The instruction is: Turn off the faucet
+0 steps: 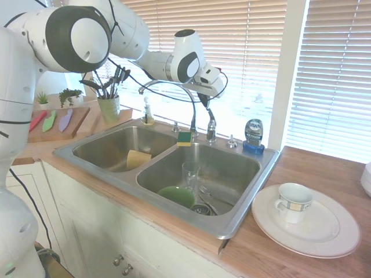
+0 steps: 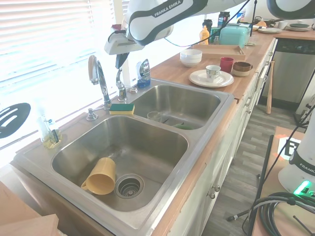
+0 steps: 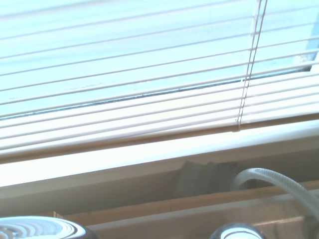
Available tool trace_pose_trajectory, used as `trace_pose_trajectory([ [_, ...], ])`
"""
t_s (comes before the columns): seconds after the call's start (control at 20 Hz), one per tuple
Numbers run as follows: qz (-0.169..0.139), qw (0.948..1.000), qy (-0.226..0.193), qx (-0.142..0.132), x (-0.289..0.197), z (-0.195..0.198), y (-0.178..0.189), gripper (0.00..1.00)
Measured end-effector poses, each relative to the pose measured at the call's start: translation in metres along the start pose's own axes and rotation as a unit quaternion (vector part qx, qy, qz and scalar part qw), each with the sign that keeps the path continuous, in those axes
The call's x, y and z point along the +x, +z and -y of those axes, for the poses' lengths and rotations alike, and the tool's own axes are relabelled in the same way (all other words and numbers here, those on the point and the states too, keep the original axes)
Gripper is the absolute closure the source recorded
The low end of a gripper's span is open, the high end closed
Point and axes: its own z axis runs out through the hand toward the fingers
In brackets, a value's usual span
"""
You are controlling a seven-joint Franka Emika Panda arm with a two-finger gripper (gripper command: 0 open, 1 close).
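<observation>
Wooden desk (image 1: 313,168) runs round a stainless double sink (image 1: 243,211), and going left to right in the first exterior view I see coloured knives (image 1: 50,120) on a cutting board, a green cup of dark utensils (image 1: 108,104), and a small clear pump dispenser (image 1: 148,113) at the sink's back rim. Next comes the faucet (image 1: 174,87): its thin chrome gooseneck arches over the divide between the two basins, and its short upright lever handle (image 1: 211,124) stands on the back rim just right of the spout's base. A yellow and green sponge (image 1: 185,138) lies on the rim beside it. The white arm reaches in from the left, and its claw (image 1: 204,101) hangs directly above the lever handle, close over its top; the dark fingers look drawn near together, but I cannot tell for sure whether they are pressed shut or pinching the handle. Right of that stands a blue dish-soap bottle (image 1: 253,136) whose label reads "Dawn". A yellow cup (image 1: 138,158) lies in the left basin; a clear glass (image 1: 190,174) and a green bowl (image 1: 177,196) sit in the right one. Furthest right, a white mug (image 1: 293,202) stands on a white plate (image 1: 336,231). In the second exterior view the arm's casing (image 2: 167,8) reads "FRANKA EMIKA"
</observation>
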Motion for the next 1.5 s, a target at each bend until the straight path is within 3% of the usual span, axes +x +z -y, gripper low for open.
trace_pose_trajectory([
  [1.5,0.038,0.9972,0.021,-0.061,-0.003,-0.034,0.013,1.00],
])
